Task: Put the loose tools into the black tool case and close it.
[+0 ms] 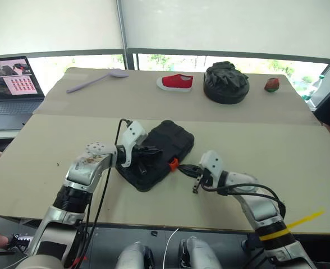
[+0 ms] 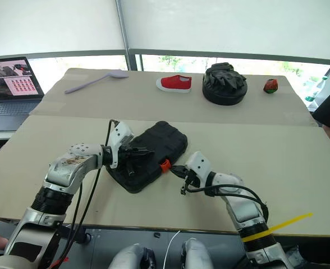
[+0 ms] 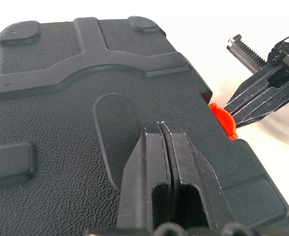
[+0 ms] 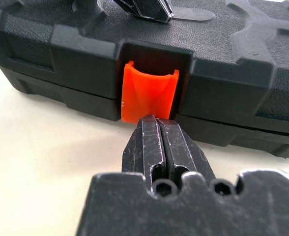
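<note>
Beige board covers the table (image 1: 221,140), the largest thing in sight, with a seam running across it. On its near half lies the black tool case (image 1: 164,147), lid down, set at a slant between the two arms. No loose tools can be seen on the tabletop.

The left gripper (image 3: 163,129) rests its tips on the textured lid, fingers pressed together with nothing between them. The right gripper (image 4: 156,122) is likewise clenched and empty; its tips sit against the lower edge of the orange latch (image 4: 148,93), which stands in a notch at the middle of the case's front side. In the left wrist view the right gripper's tips meet that latch from the side.

Along the far half of the table, well apart from the case, sit a round black leathery bag (image 1: 226,82), a red shoe (image 1: 175,82) just beside it, a long lilac spoon (image 1: 96,79) toward the left, and a small red-and-green object (image 1: 272,84) at the right. A laptop (image 1: 10,92) stands open off the table's left edge.
</note>
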`<action>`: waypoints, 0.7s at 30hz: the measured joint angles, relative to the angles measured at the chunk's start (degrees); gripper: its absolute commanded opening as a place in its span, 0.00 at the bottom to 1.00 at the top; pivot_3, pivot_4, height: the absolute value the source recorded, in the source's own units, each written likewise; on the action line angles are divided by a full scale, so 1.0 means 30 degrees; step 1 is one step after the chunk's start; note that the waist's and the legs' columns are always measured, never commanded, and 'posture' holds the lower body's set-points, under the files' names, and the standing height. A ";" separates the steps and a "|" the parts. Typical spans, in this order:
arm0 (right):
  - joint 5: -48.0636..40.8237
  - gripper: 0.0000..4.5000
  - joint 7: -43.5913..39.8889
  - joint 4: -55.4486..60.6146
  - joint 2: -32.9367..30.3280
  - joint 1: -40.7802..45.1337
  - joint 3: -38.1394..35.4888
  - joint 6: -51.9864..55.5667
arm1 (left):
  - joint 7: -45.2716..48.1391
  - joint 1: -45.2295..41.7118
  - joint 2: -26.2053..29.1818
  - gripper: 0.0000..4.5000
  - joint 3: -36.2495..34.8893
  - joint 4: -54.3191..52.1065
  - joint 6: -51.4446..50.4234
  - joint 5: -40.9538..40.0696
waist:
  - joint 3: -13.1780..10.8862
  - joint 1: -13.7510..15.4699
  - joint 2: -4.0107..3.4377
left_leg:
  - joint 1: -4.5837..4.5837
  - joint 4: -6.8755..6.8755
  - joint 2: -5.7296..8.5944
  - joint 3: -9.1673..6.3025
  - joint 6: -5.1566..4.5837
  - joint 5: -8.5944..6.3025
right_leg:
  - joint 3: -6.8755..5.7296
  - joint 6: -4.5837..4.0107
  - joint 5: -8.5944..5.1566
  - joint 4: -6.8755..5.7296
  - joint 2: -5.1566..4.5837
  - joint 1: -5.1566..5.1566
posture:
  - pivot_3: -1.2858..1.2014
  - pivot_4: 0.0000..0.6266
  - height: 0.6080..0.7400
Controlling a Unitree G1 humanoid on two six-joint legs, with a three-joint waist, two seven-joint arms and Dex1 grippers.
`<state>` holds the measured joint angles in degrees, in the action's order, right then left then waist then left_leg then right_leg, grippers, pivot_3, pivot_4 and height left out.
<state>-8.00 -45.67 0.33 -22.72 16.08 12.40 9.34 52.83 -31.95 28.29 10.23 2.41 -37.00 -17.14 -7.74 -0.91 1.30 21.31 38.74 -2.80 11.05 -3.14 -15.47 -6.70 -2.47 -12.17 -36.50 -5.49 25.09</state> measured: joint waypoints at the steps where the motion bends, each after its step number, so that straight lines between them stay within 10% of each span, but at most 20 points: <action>1: 0.0017 0.00 -0.0033 -0.0130 0.0106 0.0106 0.0025 -0.0001 | -0.0009 0.0000 0.0011 0.02 -0.0017 0.0000 -0.0073 0.0000 | 0.0000 -0.0019 0.0000 | -0.0007 0.0000 -0.0003 0.0001 0.0007 0.0003 | 0.0000 0.0000 0.0000 -0.0011 0.0000 0.0000 | 0.52 0.24 1.00; 21: 0.0207 0.00 -0.0518 -0.1513 0.1154 0.1013 0.0219 0.0006 | -0.0106 0.0304 0.0084 0.02 -0.0183 -0.0168 -0.0187 -0.0112 | 0.0004 -0.0113 -0.0003 | -0.0091 -0.0174 -0.0015 -0.0066 0.0149 0.0082 | 0.0007 -0.0007 -0.0005 0.0001 0.0065 0.0009 | 0.52 0.24 1.00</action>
<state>-7.38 -47.23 -4.21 -19.26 19.13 13.05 9.36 52.51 -31.03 28.54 9.68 1.91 -37.57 -17.47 -7.73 -1.25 1.29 21.04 38.22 -2.84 10.86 -2.69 -15.22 -6.68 -2.49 -12.19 -36.50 -5.30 25.11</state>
